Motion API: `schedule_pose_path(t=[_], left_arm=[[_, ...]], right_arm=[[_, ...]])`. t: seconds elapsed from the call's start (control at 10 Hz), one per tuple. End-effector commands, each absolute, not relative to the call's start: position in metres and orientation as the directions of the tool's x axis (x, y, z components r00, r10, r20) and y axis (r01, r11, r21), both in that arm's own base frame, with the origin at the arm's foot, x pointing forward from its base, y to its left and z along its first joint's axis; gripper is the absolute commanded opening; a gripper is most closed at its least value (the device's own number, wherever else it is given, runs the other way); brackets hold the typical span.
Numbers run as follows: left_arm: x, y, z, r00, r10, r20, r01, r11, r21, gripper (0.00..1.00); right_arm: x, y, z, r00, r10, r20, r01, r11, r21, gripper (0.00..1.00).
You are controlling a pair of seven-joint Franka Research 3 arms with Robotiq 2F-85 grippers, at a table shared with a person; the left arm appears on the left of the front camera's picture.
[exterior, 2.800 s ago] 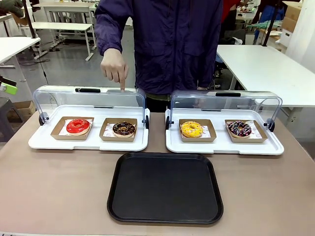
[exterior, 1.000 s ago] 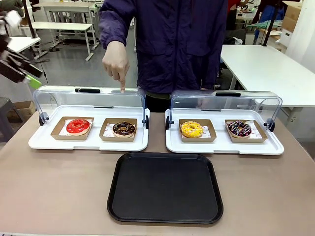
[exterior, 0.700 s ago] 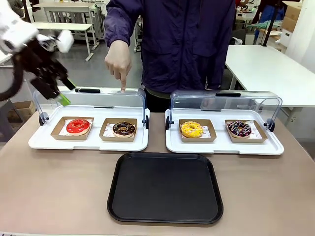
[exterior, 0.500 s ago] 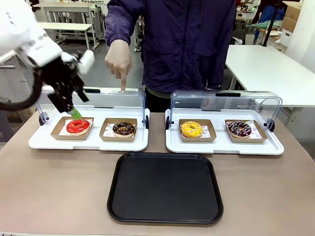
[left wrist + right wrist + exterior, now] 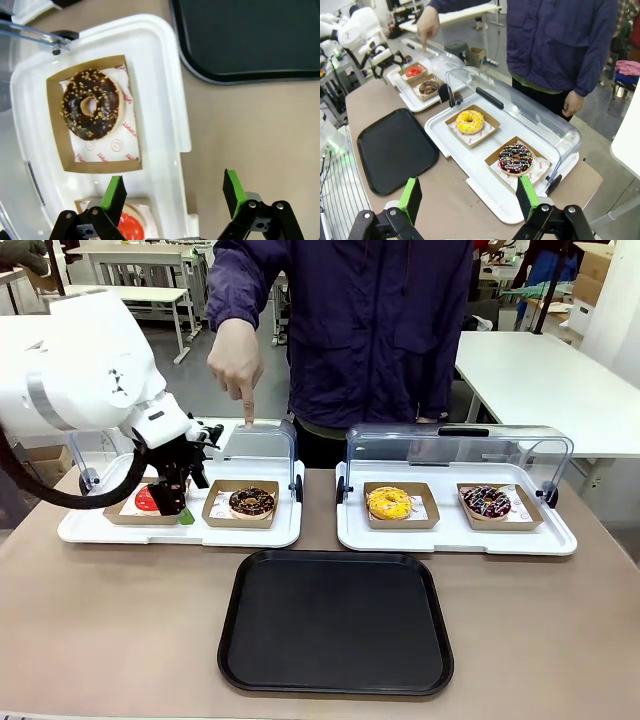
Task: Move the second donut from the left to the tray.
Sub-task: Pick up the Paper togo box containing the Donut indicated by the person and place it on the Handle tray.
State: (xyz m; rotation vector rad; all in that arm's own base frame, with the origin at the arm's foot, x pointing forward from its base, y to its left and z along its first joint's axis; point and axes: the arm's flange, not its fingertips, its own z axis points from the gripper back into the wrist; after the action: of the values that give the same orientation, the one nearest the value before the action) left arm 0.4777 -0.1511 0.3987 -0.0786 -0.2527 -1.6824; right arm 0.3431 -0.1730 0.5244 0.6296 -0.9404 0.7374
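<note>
Your left claw is released: in the left wrist view its green fingers stand wide apart with nothing between them. You see it low over the near part of the left white tray, between the red donut and the chocolate donut. You cannot tell from the front whether it touches the tray. From the wrist, one finger sits over the corner of the red donut's cardboard, and the other over the bare table past the white tray's rim.

The chocolate donut, dark icing with yellowish bits, lies flat in its small cardboard tray. It is second from the left, on the left white tray, beneath the raised clear lid. It is apart from the black tray, which lies on the table nearer you, in front of the gap between the two white trays.

The person's hand hangs above the lid's far edge, index finger pointing straight down behind the chocolate donut.

Your right claw is released too, fingers spread and holding nothing, raised above the table on the right side. Below it you look down on the right white tray with the yellow donut and the sprinkled donut, each in its own cardboard.
</note>
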Motion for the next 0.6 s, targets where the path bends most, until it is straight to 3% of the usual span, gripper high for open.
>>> schedule_pose_path(t=[0.0,0.1,0.5], left_arm=[[0.488,-0.147,0.405,-0.052,-0.981,0.185,0.998,-0.043,0.056,1.0],[0.478,-0.151,0.399,-0.129,-0.971,0.199,0.987,-0.107,0.12,1.0],[0.482,-0.151,0.392,-0.095,-0.981,0.171,0.988,-0.072,0.136,1.0]], right_arm=[[0.346,-0.173,0.525,0.356,0.269,0.895,-0.795,0.59,0.139,1.0],[0.346,-0.173,0.525,0.356,0.269,0.895,-0.795,0.59,0.139,1.0],[0.346,-0.173,0.525,0.356,0.269,0.895,-0.795,0.59,0.139,1.0]])
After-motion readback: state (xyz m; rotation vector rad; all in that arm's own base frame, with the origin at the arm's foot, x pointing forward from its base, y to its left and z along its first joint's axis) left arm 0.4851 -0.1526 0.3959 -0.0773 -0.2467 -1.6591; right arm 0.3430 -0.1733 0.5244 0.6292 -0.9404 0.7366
